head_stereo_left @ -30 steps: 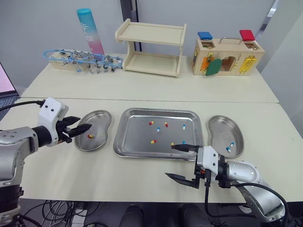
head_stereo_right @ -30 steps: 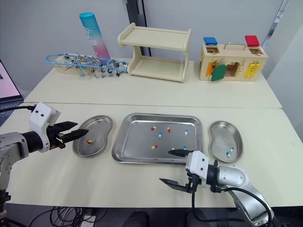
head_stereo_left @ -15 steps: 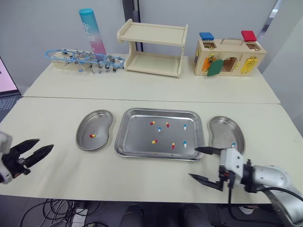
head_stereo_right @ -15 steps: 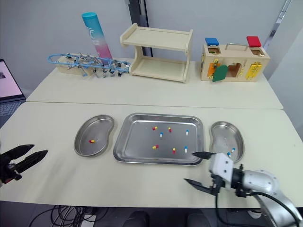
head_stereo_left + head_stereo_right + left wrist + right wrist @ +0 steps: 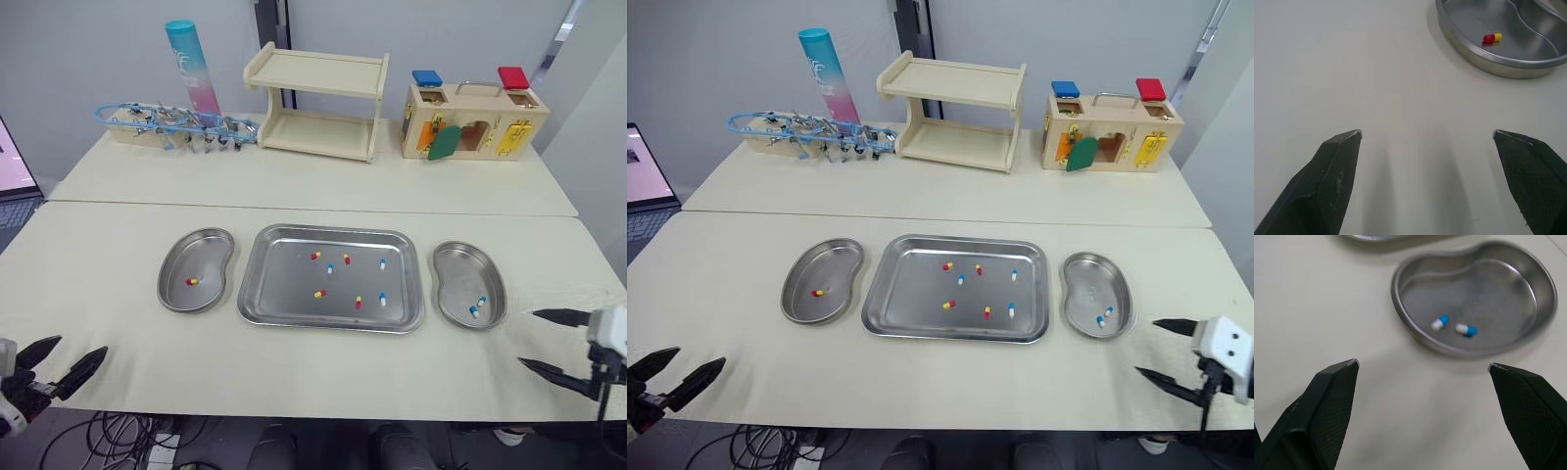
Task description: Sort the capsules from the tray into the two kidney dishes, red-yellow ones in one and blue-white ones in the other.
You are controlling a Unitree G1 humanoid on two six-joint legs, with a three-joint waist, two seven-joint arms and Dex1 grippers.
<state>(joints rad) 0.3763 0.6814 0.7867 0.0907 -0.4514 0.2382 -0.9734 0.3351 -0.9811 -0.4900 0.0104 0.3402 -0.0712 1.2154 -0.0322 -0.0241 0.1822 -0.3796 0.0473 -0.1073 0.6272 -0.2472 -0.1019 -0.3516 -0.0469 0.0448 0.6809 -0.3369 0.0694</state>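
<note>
**Seven capsules lying in the tray, both grippers hanging open at the near table edge**

The tray (image 5: 284, 284) is sitting at the middle of the near table (image 5: 313, 362), a shallow rectangular steel pan with rounded corners. Inside it, four red-yellow capsules (image 5: 319, 293) and three blue-white capsules (image 5: 382, 262) are lying scattered and apart from one another.

The left kidney dish (image 5: 211, 257) is lying just beside the tray on the robot's left, holding one red-yellow capsule (image 5: 1492, 37). The right kidney dish (image 5: 456, 274) is lying just beside it on the right, holding two blue-white capsules (image 5: 1440, 322) close together.

The left gripper (image 5: 76, 348) is hovering at the near left edge of the table, fingers spread wide and holding nothing. The right gripper (image 5: 529, 338) is hovering at the near right edge, near the right dish, likewise spread and empty.

The tabletop is showing a plain cream finish. A second table (image 5: 313, 181) is butting against it behind, carrying a wooden shelf (image 5: 315, 103), a wooden box (image 5: 473, 119) with coloured fittings, a blue-pink tube (image 5: 191, 64) and a rack of blue-looped metal pieces (image 5: 171, 122). A grey wall (image 5: 78, 59) is rising behind, and a laptop screen (image 5: 637, 166) is glowing at the left.
</note>
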